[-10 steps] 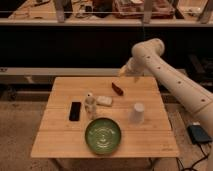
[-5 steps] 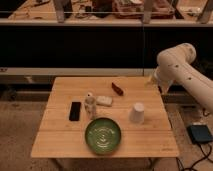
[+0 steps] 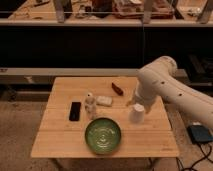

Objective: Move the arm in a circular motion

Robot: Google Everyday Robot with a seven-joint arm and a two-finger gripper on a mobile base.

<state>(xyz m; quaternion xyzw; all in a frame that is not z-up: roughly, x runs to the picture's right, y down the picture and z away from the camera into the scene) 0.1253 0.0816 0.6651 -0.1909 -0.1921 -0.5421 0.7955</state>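
Observation:
The arm [image 3: 170,90] is large and white, made of thick tubular segments with small dark dots. It reaches in from the right over the wooden table [image 3: 60,140]. Its rounded joint [image 3: 156,72] stands above the table's right side. From there the pale gripper [image 3: 133,103] points down and left. It hangs just above a white cup [image 3: 137,115] and partly overlaps the cup's rim in this view.
On the table are a green bowl [image 3: 103,135] at the front, a black phone [image 3: 75,111], a small white bottle [image 3: 90,105], a white packet [image 3: 104,100] and a red-brown item [image 3: 117,88]. A blue-grey box [image 3: 201,133] lies on the floor at right. Dark shelving runs behind.
The gripper swung from near the red-brown item out past the table's right edge. It has now come back to the left, ending over the white cup.

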